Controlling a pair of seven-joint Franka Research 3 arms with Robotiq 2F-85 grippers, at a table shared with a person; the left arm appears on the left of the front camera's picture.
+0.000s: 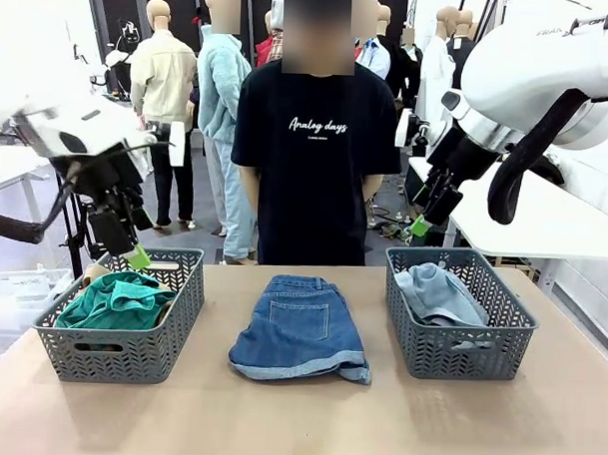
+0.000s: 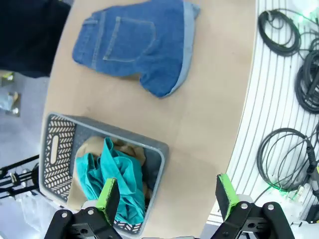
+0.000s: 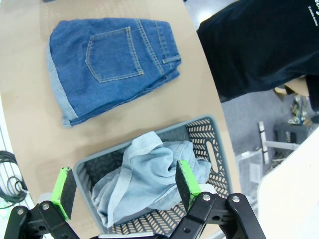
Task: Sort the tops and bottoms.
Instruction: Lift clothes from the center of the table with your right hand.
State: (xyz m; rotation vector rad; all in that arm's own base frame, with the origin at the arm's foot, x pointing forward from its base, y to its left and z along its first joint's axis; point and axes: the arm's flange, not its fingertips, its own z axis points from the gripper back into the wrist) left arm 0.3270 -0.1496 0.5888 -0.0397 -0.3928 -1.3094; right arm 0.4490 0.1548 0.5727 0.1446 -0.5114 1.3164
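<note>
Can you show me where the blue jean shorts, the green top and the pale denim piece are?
Blue jean shorts [image 1: 297, 327]: front view, on the back pocket area.
Green top [image 1: 115, 303]: front view, on its bunched folds in the left basket.
Pale denim piece [image 3: 149, 177]: right wrist view, on its crumpled middle in the basket.

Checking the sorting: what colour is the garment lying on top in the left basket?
Teal green, best seen in the left wrist view.
</note>
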